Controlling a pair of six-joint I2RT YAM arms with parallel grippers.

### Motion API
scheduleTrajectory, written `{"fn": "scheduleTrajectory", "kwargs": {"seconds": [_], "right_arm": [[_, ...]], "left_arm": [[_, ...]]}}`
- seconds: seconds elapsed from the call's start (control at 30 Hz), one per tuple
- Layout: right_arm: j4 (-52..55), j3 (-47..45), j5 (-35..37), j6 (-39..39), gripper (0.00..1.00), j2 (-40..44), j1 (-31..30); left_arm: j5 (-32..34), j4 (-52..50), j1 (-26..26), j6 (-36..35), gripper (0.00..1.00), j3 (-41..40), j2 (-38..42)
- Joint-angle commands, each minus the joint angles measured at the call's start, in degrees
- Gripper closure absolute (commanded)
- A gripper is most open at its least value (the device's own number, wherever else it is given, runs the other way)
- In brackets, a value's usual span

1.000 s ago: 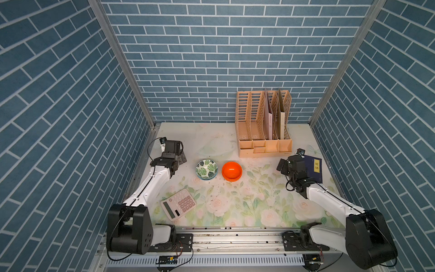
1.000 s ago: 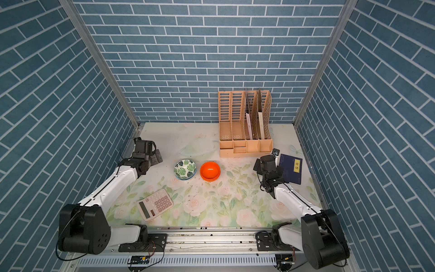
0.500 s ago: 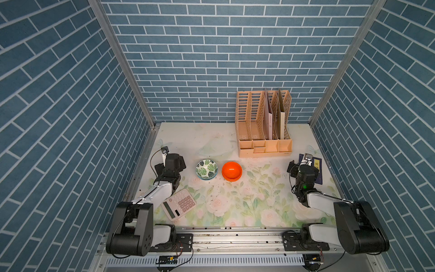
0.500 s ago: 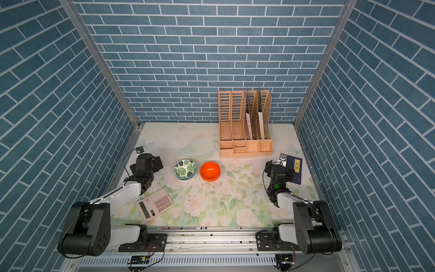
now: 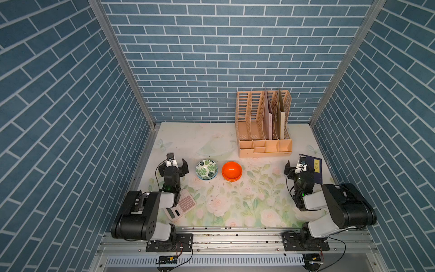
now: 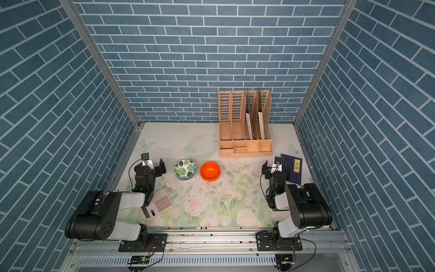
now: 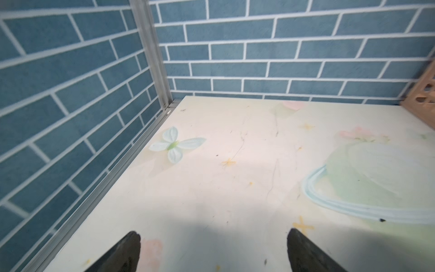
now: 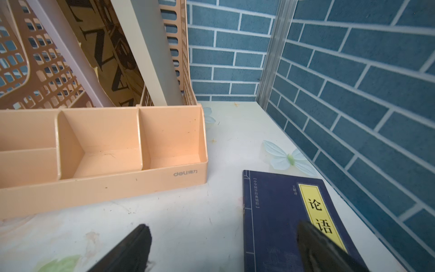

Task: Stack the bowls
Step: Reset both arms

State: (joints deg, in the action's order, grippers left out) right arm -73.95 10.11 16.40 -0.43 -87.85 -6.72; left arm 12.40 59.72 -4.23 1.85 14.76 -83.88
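Bowls with leaf print (image 5: 206,168) look nested as a pair mid-surface (image 5: 237,202), with the orange bowls (image 5: 231,171) nested likewise just beside them. Merging the two pairs seems to be what remains. Left pincer (image 5: 177,162) and right pincer (image 5: 295,166) gape wide, both empty.

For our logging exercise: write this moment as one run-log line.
left gripper: open, empty | right gripper: open, empty | leaf-print bowls: nested pair | orange bowls: nested pair

Bright, even light from above. A soft shadow dims the table (image 7: 235,164) under the left gripper (image 7: 213,232); wrist views blur at edges.
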Motion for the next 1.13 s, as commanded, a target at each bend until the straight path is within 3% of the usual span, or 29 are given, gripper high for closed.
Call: {"fn": "scheduleTrajectory", "kwargs": {"seconds": [0.0, 1.1], "right_arm": [[-4.81, 0.11, -0.36, -1.02, 0.0, -0.22, 0.21], [-4.52, 0.19, -0.34, -0.98, 0.0, -0.12, 0.21]], "left_arm": [[-6.53, 13.54, 1.38, -1.84, 0.0, -2.79, -2.99], [-7.14, 14.64, 1.68, -1.84, 0.0, -3.06, -3.06]]}}
